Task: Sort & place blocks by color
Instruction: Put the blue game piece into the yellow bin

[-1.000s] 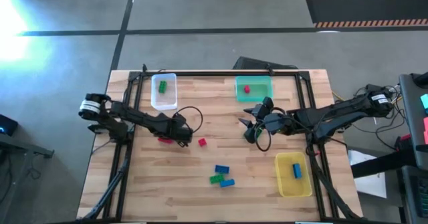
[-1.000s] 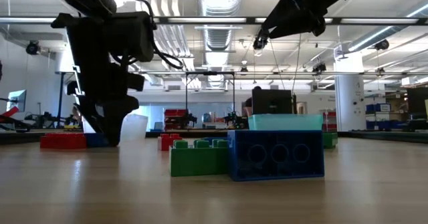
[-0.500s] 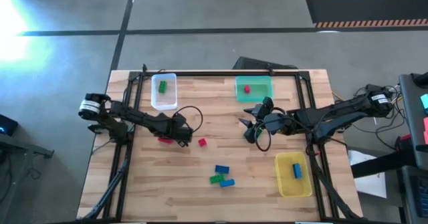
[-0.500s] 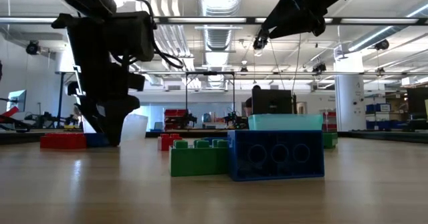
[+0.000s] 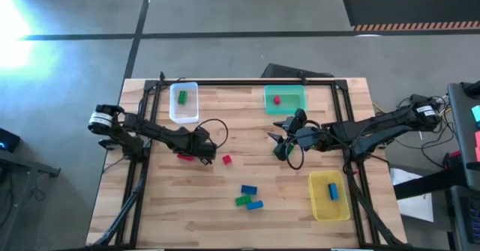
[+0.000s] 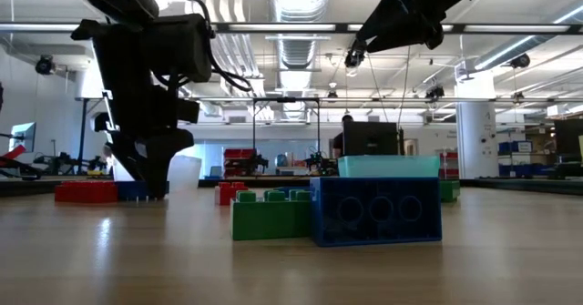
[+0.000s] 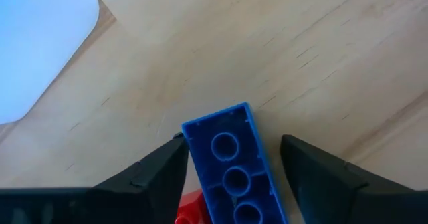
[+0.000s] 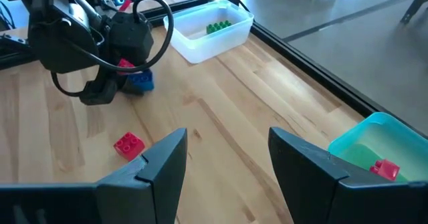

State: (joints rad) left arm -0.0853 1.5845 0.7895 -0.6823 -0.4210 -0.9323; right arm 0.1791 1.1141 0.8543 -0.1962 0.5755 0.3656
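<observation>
My left gripper (image 7: 231, 164) is open and low over the table's left-middle (image 5: 202, 150). Its fingers stand on either side of a blue block (image 7: 231, 174) that lies flat on the wood. A long red block (image 5: 184, 157) lies just beside it. A small red block (image 5: 226, 159) lies on its own to the right. Two blue blocks (image 5: 248, 189) and a green block (image 5: 242, 200) lie clustered near the table's near edge. My right gripper (image 8: 227, 164) is open and hovers above the table's middle right (image 5: 282, 144), holding nothing. My left gripper straddles one end of the blue block, coming from above. One finger (image 7: 167, 160) lies right by the block's corner (image 7: 185, 136), and I cannot tell whether it touches. The other finger (image 7: 304, 158) stands clear of the block.
A clear bin (image 5: 184, 112) holding a green block sits far left. A teal bin (image 5: 285, 107) holding a red block sits far middle. A yellow bin (image 5: 319, 198) holding a blue block sits near right. The small red block lies on the wood between the arms.
</observation>
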